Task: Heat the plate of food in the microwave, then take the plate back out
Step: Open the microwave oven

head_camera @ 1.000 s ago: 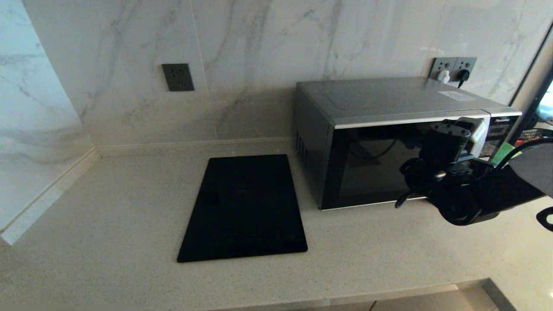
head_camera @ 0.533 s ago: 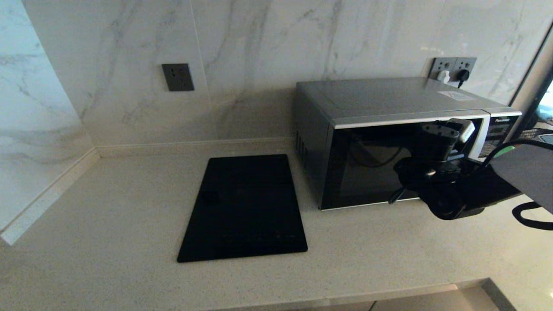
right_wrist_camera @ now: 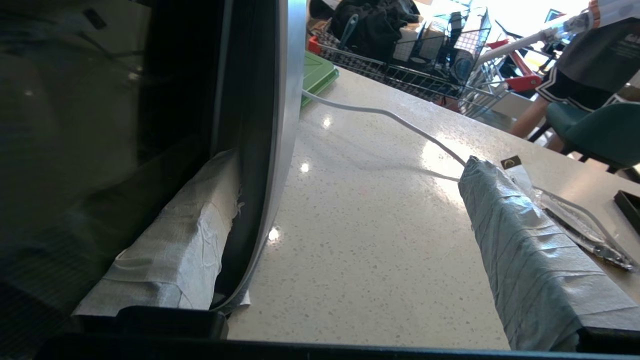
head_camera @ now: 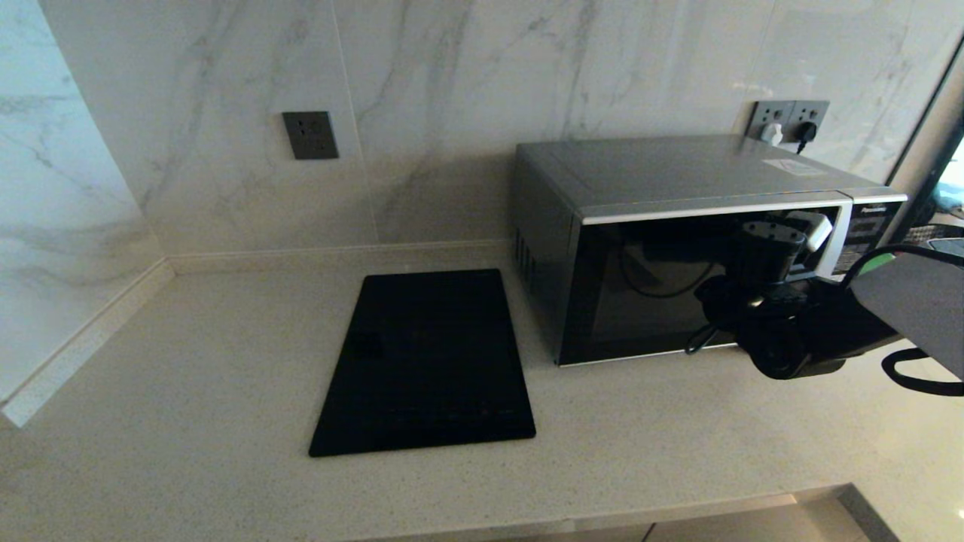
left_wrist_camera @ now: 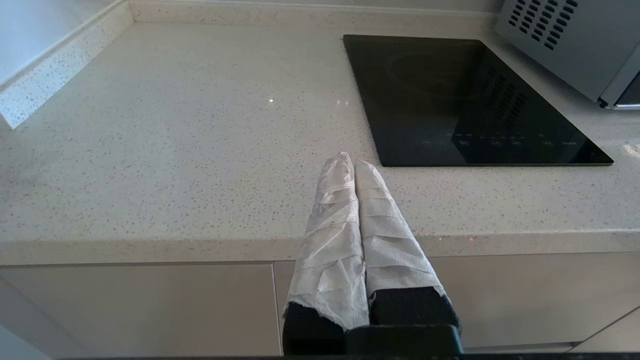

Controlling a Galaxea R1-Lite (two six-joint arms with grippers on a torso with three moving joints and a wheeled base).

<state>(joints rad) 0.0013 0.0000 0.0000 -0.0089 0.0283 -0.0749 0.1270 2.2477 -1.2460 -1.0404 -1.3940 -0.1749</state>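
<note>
The microwave (head_camera: 700, 241) stands at the tabletop's (head_camera: 188, 361) back right, door shut. The right claw (head_camera: 783, 226) spreads wide at its curved handle (right_wrist_camera: 280, 150), 1 finger (right_wrist_camera: 175, 245) tucked behind the strip. The left claw (left_wrist_camera: 352, 165) is pinched closed off the tabletop's front edge, near the black cooktop (head_camera: 429, 361).

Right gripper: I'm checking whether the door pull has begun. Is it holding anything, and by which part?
Nothing is clamped. The right gripper stands open, one finger hooked behind the microwave door's silver handle strip.
</note>
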